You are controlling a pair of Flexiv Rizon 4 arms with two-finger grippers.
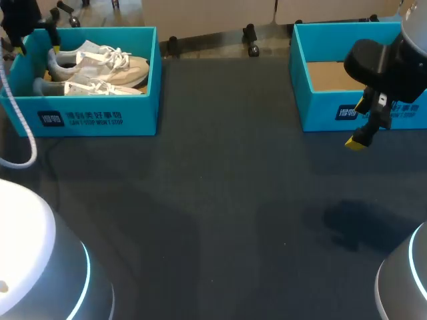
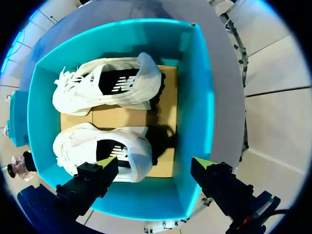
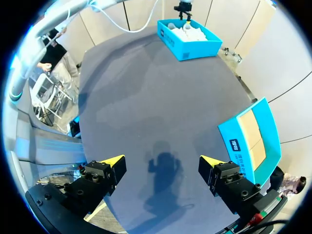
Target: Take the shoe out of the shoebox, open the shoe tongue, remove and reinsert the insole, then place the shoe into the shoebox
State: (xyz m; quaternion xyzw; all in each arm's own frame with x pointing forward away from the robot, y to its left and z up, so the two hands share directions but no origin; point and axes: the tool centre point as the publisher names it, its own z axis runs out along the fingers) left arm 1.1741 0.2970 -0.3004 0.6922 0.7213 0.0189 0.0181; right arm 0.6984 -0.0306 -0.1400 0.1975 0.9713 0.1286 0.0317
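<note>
Step 1 not yet begun: our left gripper (image 2: 155,165), fingers spread, hangs over the teal shoebox (image 2: 201,97) holding two white sneakers (image 2: 107,85). Right gripper (image 3: 162,161), also spread, hovers above the surface (image 3: 146,97) nr the empty shoebox (image 3: 239,141). Next, we reckon: descend, pinch one sneaker, lift.

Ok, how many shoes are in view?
2, side by side in the left shoebox: the near shoe by the left gripper, the far shoe beyond it. The right shoebox shows none, though partly hidden.
</note>
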